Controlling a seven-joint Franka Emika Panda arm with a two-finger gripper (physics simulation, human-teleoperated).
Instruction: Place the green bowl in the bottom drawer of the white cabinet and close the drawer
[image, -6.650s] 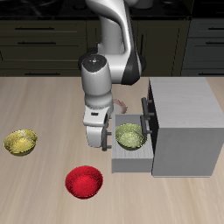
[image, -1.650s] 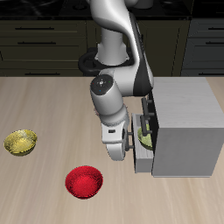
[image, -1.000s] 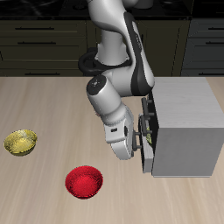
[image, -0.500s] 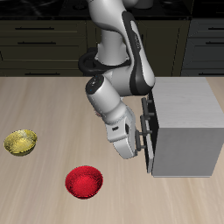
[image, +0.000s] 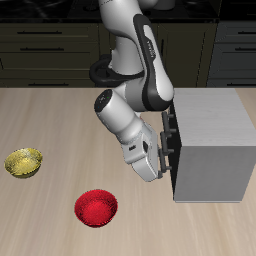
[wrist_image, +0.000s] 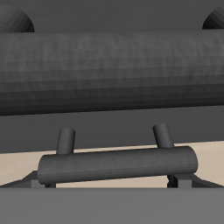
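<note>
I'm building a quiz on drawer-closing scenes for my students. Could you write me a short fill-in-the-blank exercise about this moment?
1. The bottom drawer of the white cabinet is pushed ____.
2. The gripper is at the cabinet's ____ face.
3. The green bowl is ____ in either view.
4. Two bowls sit on the table: the red bowl and the ____ bowl.

Missing words: shut; front; not visible; yellow

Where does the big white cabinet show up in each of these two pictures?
Exterior view: the white cabinet is the large pale box that the arm reaches toward.
Wrist view: its grey front fills the background, close up.
Shared landmark: the dark bar handles on its front.
</note>
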